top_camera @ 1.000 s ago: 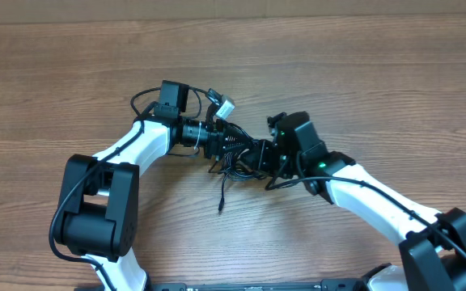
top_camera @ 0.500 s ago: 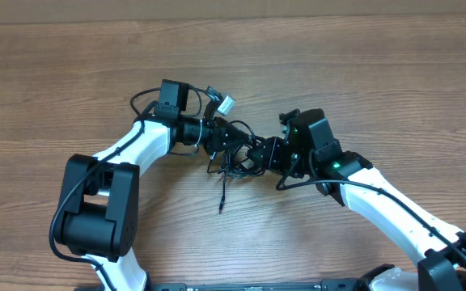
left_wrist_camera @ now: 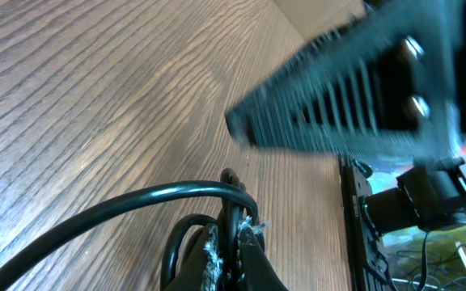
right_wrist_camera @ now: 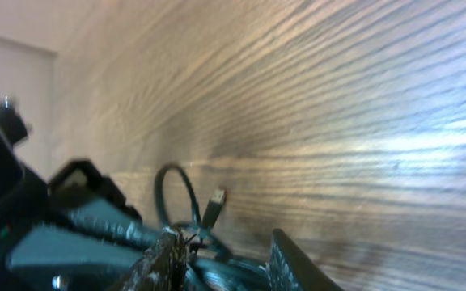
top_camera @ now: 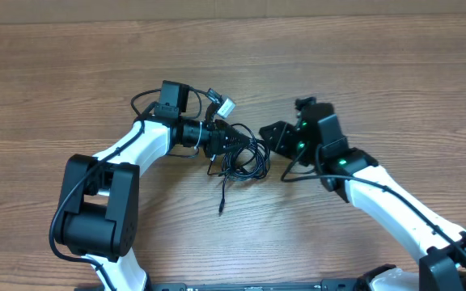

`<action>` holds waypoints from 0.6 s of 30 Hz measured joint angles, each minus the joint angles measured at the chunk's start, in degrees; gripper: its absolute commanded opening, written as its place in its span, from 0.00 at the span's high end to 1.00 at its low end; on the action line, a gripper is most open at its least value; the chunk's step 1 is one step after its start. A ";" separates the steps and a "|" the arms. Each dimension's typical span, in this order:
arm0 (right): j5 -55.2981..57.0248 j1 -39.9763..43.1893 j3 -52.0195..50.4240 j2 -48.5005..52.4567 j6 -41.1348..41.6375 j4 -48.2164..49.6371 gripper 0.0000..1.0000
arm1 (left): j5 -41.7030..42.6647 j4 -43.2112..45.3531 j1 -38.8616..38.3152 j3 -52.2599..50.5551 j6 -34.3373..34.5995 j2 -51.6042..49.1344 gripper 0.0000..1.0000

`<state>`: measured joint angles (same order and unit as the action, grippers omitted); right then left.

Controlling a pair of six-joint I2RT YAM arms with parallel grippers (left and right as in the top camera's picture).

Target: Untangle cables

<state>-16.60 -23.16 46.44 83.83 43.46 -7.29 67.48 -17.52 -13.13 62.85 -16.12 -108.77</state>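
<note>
The cables form a tangle of thin black loops held above the wooden table, just right of my left gripper. One loose end trails toward the front. The left wrist view shows my left gripper shut on a black cable pinched between its fingertips. My right gripper stands open just right of the tangle, apart from it. In the right wrist view its fingers are spread; a cable loop and a small plug lie just beyond them.
A white tag sticks up behind the left gripper. The left arm's own thicker black cable loops at its wrist. Bare wooden table surrounds both arms. In the left wrist view the right gripper's ribbed pad hangs close above.
My right gripper has opened, let go of the tangle and drawn back to the right. The loops have spread out beside the left gripper, which has stayed shut and still.
</note>
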 measured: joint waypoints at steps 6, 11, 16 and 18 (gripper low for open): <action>-5.35 3.28 0.00 0.00 0.00 -0.55 0.67 | 1.77 -0.09 -0.11 0.00 -1.53 0.00 0.96; -8.02 3.30 0.00 0.00 -0.13 -1.16 0.67 | 3.17 -1.46 -1.53 0.00 -3.63 0.00 0.96; -9.18 4.11 0.00 0.00 -0.87 -4.57 0.67 | 3.48 -1.60 -2.62 0.00 -4.50 0.00 0.96; -9.35 4.98 0.02 0.00 -1.09 -7.45 0.64 | 3.41 -1.60 -2.60 0.00 -4.70 0.00 0.96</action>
<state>-25.96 -18.17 46.46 83.83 42.37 -14.74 70.89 -19.11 -15.73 62.85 -20.82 -108.77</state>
